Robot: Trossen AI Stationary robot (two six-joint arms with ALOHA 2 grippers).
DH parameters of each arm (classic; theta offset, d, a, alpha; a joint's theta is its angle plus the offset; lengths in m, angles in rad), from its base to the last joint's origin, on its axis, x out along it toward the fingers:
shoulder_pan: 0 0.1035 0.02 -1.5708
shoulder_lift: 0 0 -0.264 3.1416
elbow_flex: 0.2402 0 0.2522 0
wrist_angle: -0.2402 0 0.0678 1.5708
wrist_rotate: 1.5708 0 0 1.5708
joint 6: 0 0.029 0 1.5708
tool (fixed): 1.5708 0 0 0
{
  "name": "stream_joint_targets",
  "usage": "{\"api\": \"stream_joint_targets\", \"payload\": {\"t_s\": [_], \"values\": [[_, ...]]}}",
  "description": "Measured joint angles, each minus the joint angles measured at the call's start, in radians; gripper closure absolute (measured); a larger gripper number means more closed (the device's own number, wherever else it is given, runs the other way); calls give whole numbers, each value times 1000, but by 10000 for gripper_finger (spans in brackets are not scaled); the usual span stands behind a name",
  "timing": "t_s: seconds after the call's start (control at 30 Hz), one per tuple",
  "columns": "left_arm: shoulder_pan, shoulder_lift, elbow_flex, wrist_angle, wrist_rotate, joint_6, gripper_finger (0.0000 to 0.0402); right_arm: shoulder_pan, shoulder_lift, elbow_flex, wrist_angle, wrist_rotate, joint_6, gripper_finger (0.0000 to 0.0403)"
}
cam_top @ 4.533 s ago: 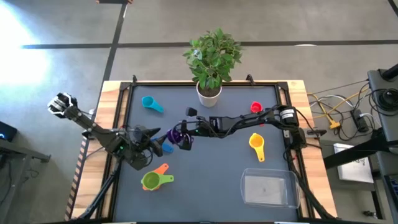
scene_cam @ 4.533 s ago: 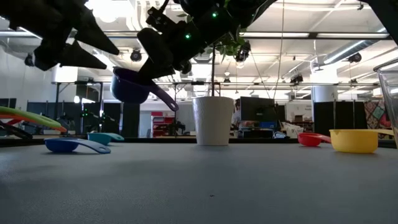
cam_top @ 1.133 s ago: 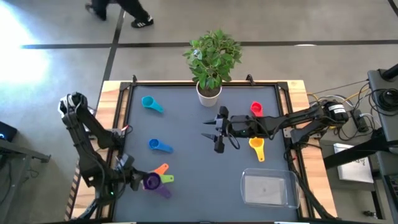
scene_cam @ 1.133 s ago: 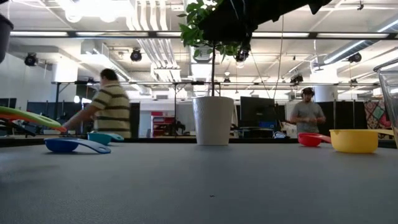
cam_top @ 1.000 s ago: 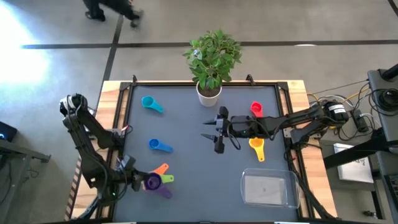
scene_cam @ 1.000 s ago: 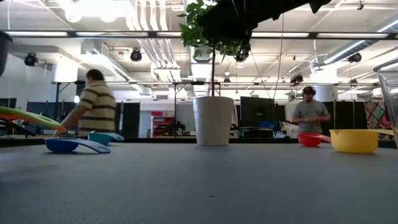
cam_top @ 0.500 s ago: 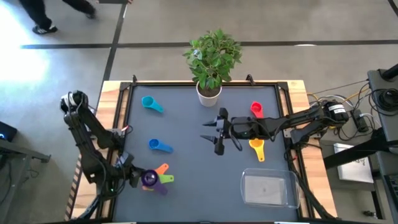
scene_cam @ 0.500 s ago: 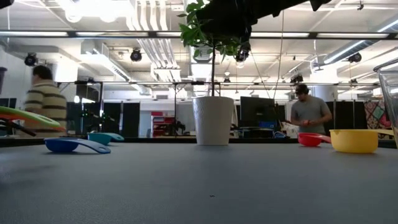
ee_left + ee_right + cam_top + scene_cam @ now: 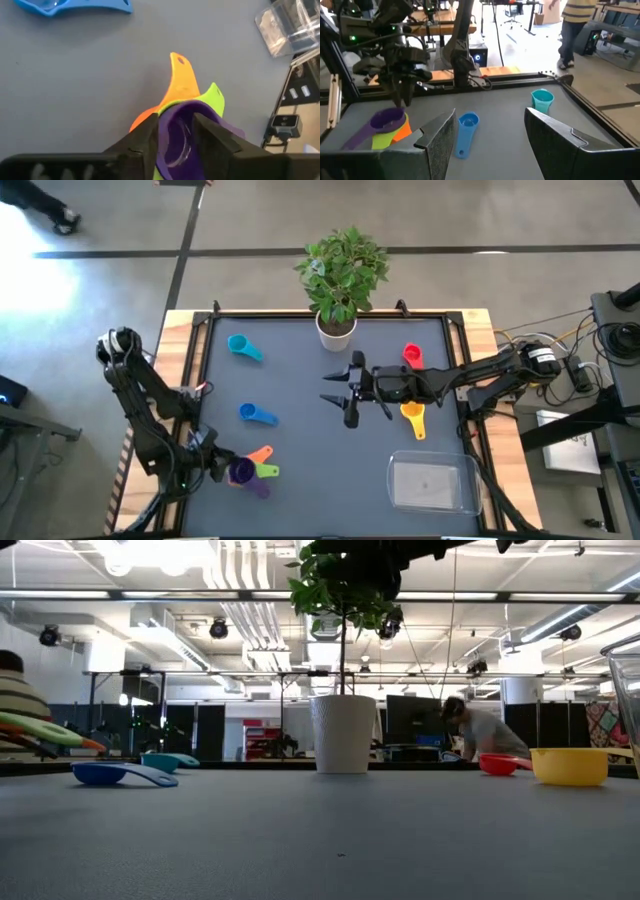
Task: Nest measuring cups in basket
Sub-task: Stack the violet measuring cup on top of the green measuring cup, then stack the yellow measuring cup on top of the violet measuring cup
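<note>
No readable writing or brand marks anywhere. Left tool (image 9: 222, 469) low at the near left of the surface (image 9: 330, 450), fingers slightly parted around the purple cup (image 9: 176, 135), sitting nested atop the green cup (image 9: 214, 98) and orange cup (image 9: 181, 80). Right tool (image 9: 337, 392) hovering mid-surface, fingers apart, empty. Blue cup (image 9: 256, 414), teal cup (image 9: 241, 346), red cup (image 9: 411, 355), yellow cup (image 9: 414, 415) lying loose. Basket (image 9: 432, 484) at near right, holding nothing.

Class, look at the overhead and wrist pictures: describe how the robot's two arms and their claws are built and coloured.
Both arms are dark, slim and jointed, with black cables along them. The left arm has a round pale-capped joint near its base; the right arm has a similar one. Each ends in a two-finger claw: the left claw has dark, flat, wedge-shaped fingers, and the right claw has broad, grey, textured ones.
</note>
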Motion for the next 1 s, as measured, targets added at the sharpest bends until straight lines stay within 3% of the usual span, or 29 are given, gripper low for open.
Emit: {"api": "stream_joint_targets", "payload": {"t_s": [0.37,0.67,1.0], "values": [[0,9,112,-126,17,21,239,2,14,34,2,0,-32,177],[2,17,137,-146,-71,91,239,6,36,34,-8,0,-34,177],[13,51,136,-146,-194,139,269,6,41,34,-6,0,-54,177]]}}
